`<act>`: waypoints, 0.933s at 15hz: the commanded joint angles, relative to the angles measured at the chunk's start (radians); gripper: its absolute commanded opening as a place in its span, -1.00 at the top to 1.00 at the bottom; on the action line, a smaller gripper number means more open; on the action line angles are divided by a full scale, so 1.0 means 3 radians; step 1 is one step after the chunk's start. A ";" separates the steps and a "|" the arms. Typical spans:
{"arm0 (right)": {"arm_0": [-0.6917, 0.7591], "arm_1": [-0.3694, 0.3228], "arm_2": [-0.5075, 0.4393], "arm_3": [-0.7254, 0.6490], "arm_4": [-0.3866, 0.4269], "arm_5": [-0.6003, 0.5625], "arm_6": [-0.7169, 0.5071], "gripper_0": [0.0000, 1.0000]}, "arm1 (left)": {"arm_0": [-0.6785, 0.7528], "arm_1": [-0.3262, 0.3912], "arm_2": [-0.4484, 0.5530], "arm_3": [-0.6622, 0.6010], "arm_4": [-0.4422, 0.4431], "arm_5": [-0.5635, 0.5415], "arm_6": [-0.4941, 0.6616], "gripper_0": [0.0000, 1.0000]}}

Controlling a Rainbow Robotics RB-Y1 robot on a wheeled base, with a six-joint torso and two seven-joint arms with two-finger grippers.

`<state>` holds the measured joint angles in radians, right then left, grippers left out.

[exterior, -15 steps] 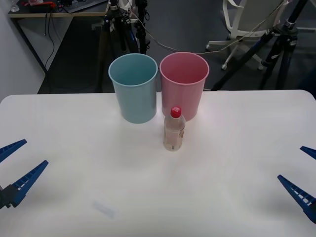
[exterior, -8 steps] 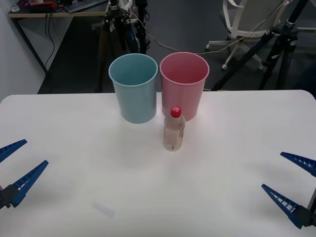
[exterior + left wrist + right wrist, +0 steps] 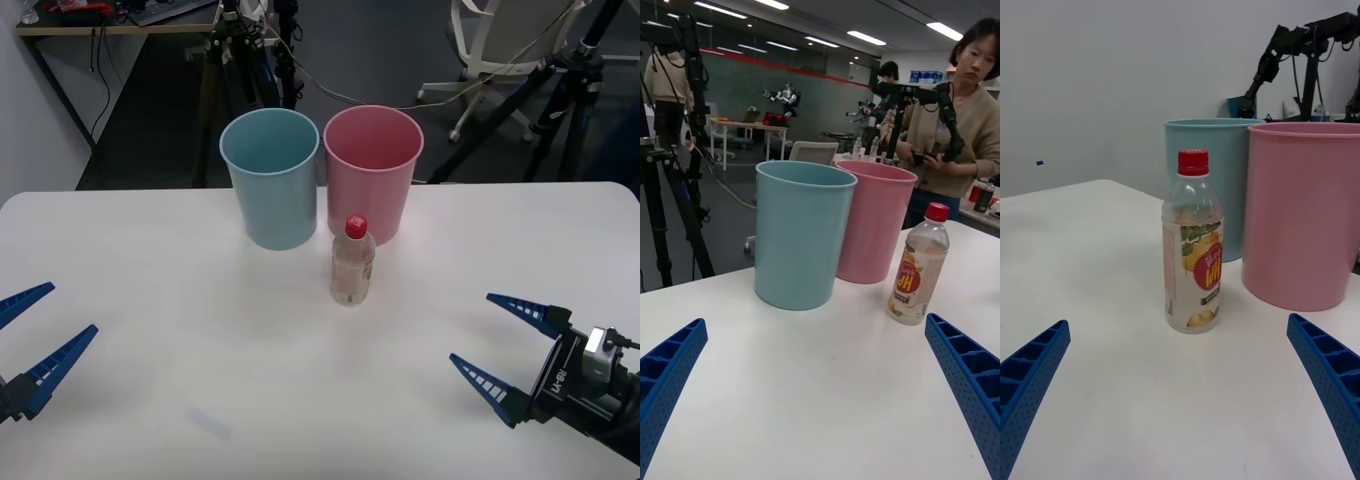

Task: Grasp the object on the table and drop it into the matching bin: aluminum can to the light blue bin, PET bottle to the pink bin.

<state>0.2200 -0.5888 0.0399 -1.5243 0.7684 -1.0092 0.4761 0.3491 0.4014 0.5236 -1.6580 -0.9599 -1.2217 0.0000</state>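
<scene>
A small clear PET bottle (image 3: 352,263) with a red cap and pale label stands upright on the white table (image 3: 150,260), just in front of the pink bin (image 3: 372,175). The light blue bin (image 3: 272,180) stands beside the pink one, to its left. My right gripper (image 3: 505,348) is open, low over the table, right of the bottle and well apart from it; its fingers point toward the bottle. In the right wrist view the bottle (image 3: 1193,244) stands centred ahead between the open fingers. My left gripper (image 3: 40,330) waits open at the table's left edge.
Both bins stand near the table's far edge. Tripods (image 3: 240,50) and an office chair (image 3: 490,40) stand on the floor behind the table. The left wrist view shows the bottle (image 3: 919,264), the blue bin (image 3: 802,232) and the pink bin (image 3: 871,219).
My right gripper has moved leftward from the table's right edge toward the bottle, and its wrist has come into the front view. The left gripper and the bottle have not moved.
</scene>
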 commanded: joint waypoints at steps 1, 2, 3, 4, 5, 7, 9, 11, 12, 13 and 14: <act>-0.0360 0.0173 0.0148 0.0428 0.0113 -0.0134 0.0080 -1.00 | 0.0000 0.0000 0.0000 0.0000 0.0000 0.0000 0.0000 -1.00; -0.0452 0.0245 0.0148 0.0530 0.0200 -0.0164 0.0105 -1.00 | 0.0000 0.0000 0.0000 0.0000 0.0000 0.0000 0.0000 -1.00; -0.0518 0.0311 0.0153 0.0592 0.0261 -0.0164 0.0136 -1.00 | 0.0000 0.0000 0.0000 0.0000 0.0000 0.0000 0.0000 -1.00; -0.0595 0.0388 0.0163 0.0694 0.0317 -0.0169 0.0167 -1.00 | 0.0000 0.0000 0.0000 0.0000 0.0000 0.0000 0.0000 -1.00; -0.0697 0.0449 0.0215 0.0832 0.0322 -0.0169 0.0202 -1.00 | 0.0000 0.0000 0.0000 0.0000 0.0000 0.0000 0.0000 -1.00; -0.0841 0.0531 0.0261 0.1001 0.0338 -0.0154 0.0259 -1.00 | 0.0000 0.0000 0.0000 0.0000 0.0000 0.0000 0.0000 -1.00; -0.0984 0.0623 0.0266 0.1190 0.0353 -0.0134 0.0315 -1.00 | 0.0000 0.0000 0.0000 0.0000 0.0000 0.0000 0.0000 -1.00; -0.1101 0.0700 0.0271 0.1343 0.0358 -0.0123 0.0356 -1.00 | 0.0000 0.0000 0.0000 0.0000 0.0000 0.0000 0.0000 -1.00; -0.1132 0.0725 0.0271 0.1374 0.0363 -0.0093 0.0371 -1.00 | 0.0000 0.0000 0.0000 0.0000 0.0000 0.0000 0.0000 -1.00; -0.1153 0.0751 0.0271 0.1374 0.0363 -0.0031 0.0392 -1.00 | 0.0000 0.0000 0.0000 0.0000 0.0000 0.0000 0.0000 -1.00; -0.1173 0.0807 0.0266 0.1374 0.0363 0.0076 0.0417 -1.00 | 0.0000 0.0000 0.0000 0.0000 0.0000 0.0000 0.0000 -1.00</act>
<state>-0.1275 -0.3579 0.1208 -1.1122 0.8771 -1.0080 0.5957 0.3491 0.4014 0.5236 -1.6580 -0.9599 -1.2217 0.0000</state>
